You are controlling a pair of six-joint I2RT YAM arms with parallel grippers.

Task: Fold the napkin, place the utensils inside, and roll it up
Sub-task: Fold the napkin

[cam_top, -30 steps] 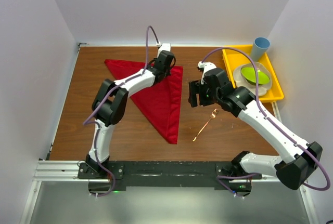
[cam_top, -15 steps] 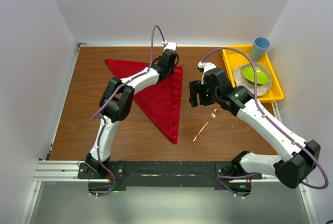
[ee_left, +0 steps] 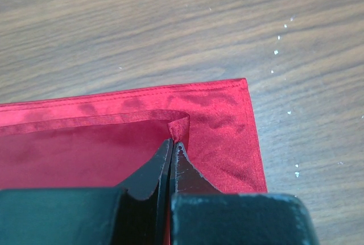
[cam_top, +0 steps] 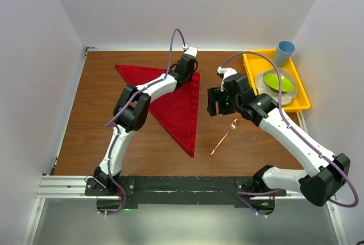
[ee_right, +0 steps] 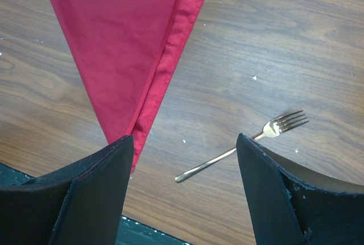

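Risk: left claw (ee_left: 172,141), pinched shut on napkin (ee_left: 222,120) hem, may drag layers askew; right claw (ee_right: 183,138) gapes empty over fork (ee_right: 239,148).

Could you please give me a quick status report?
Left gripper shut on napkin corner. Right gripper open, holding nothing. Napkin folded to triangle; fork lies apart beside it. Nothing blocking the fork.

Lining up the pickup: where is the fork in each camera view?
Top external: fork lies just right of the napkin's near tip.
Left wrist: not in view.
Right wrist: fork at lower centre, right of the napkin's tip, tines toward the right.
Shared landmark: the red napkin, in all three views.
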